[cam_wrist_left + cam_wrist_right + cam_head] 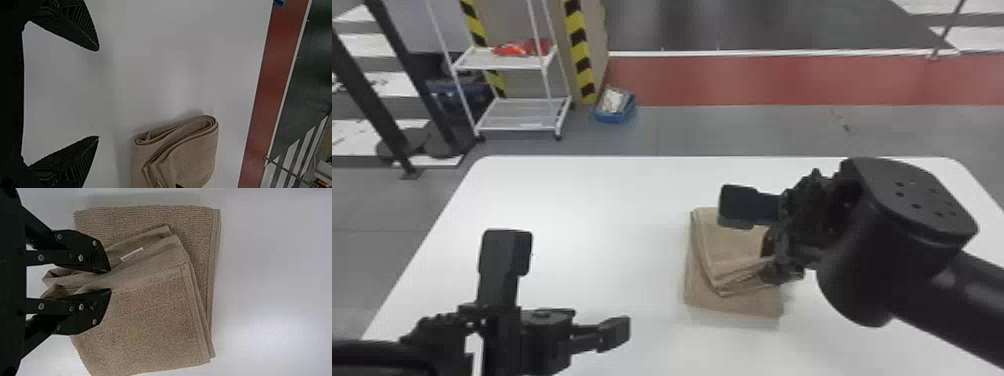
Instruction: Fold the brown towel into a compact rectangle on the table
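Note:
The brown towel [732, 304] lies folded in layers right of the table's middle, its upper layers turned at an angle over a squarer bottom layer. My right gripper [760, 239] is at the towel's right side. In the right wrist view, the right gripper [110, 281] is slightly open over a bunched ridge of the towel [152, 325], beside a small white label. My left gripper [562, 292] stands open over the table, left of the towel. In the left wrist view, the left gripper [98, 93] has nothing between its fingers, and the towel [193, 158] shows rolled edges farther off.
The white table [572, 200] holds the towel, with bare surface between it and my left gripper. Beyond the far edge stand a white wheeled shelf [517, 117] and a blue box [615, 115] on the floor. My right forearm spans the table's right part.

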Robot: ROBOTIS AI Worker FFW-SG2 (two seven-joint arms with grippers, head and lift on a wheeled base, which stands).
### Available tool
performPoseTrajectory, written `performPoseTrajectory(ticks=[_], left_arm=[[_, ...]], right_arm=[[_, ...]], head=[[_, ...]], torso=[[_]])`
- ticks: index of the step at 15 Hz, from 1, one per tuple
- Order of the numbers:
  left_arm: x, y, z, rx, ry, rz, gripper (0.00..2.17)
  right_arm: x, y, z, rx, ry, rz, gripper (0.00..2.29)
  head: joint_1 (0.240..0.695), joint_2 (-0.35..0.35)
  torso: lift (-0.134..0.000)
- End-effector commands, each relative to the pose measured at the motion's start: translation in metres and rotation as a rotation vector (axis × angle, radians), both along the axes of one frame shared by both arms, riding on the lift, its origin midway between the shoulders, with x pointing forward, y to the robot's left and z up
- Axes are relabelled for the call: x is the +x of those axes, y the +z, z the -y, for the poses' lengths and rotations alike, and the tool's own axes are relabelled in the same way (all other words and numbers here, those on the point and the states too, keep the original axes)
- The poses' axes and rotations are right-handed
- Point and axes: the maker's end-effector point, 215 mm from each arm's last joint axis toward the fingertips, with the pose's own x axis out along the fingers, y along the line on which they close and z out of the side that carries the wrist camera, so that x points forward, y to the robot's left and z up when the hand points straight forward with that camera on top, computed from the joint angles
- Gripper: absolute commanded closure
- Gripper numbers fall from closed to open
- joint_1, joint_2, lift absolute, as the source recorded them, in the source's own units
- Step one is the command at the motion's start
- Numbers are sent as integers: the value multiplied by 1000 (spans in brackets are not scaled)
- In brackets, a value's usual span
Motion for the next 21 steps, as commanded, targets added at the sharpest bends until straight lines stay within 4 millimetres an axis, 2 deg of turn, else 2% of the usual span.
performPoseTrajectory(ticks=[1,6,12,14,16,17,19,21], left_arm=[[-1,-1,-2,4,3,-1,87],[-3,-1,-5,7,10,-3,87],[-6,-4,-6,7,12,-10,87],[-6,-6,-8,8,15,-12,87],[-4,-4,-8,8,16,-1,87],[-4,-5,-8,8,16,1,87],[-3,-3,-7,6,13,5,87],[-3,-2,-5,4,10,7,87]], right_arm=[[-2,4,-4,15,2,-8,373],[-16,3,-14,25,31,-45,377],[-12,-12,-9,-33,36,-32,475],[-10,-9,-13,-26,39,-31,711],[-8,-6,-12,-22,34,-28,772],[-8,-6,-13,-22,37,-28,954],[-8,-6,-13,-21,39,-26,1028],[-8,-6,-14,-17,43,-28,1366]], head=[[695,42],[695,63],[695,64],[695,64],[695,67],[695,71],[695,71],[695,71]], torso=[[-124],[-124],[-124],[-124],[-124],[-124],[-124],[-124]])
